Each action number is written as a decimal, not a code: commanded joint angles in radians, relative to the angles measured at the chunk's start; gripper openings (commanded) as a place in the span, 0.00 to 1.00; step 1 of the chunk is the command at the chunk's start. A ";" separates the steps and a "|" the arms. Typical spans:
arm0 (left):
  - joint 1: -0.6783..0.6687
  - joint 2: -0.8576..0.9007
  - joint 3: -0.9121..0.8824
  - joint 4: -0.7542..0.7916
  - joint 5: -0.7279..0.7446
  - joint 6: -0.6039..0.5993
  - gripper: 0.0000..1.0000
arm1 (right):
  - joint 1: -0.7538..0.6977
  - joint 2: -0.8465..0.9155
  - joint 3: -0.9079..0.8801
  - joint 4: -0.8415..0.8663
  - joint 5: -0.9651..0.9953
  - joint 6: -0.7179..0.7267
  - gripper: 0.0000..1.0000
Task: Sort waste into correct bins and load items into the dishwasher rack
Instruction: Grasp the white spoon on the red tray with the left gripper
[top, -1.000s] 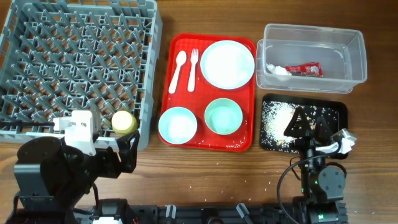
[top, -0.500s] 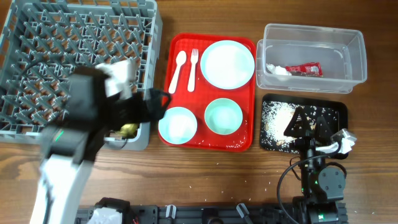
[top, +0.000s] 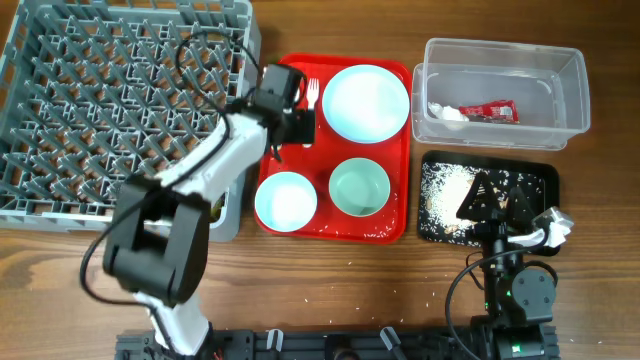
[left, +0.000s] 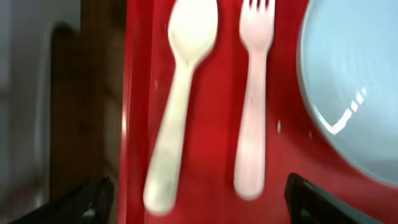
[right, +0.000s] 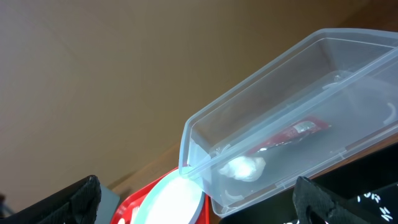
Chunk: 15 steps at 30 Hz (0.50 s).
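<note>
My left gripper (top: 290, 132) is open and hovers over the white spoon and fork at the top left of the red tray (top: 320, 150). In the left wrist view the spoon (left: 180, 93) and fork (left: 252, 106) lie between the open jaws (left: 200, 202), with the pale-blue plate (left: 354, 74) to the right. The plate (top: 365, 102) and two bowls (top: 285, 200) (top: 360, 187) sit on the tray. The yellow cup (top: 215, 208) is in the rack (top: 120, 90), partly hidden by my arm. My right gripper (top: 497, 197) is open and empty over the black tray (top: 540, 180).
The clear tub (top: 500, 52) holds the red wrapper (top: 490, 111) and the white scrap (top: 445, 112); the right wrist view shows the tub (right: 280, 112) too. Crumbs (top: 440, 190) lie in the black tray. A few crumbs lie on the wood at the front.
My left arm has swung from the rack's front corner by the yellow cup over to the red tray, above the spoon and fork. The right arm has not moved.
</note>
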 joint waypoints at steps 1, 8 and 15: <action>0.042 0.072 0.122 0.008 0.047 0.095 0.87 | -0.004 -0.010 -0.003 0.004 -0.004 0.006 1.00; 0.055 0.181 0.136 0.132 0.043 0.173 0.60 | -0.004 -0.010 -0.003 0.004 -0.004 0.007 1.00; 0.051 0.250 0.136 0.115 0.051 0.173 0.41 | -0.004 -0.010 -0.003 0.004 -0.004 0.007 1.00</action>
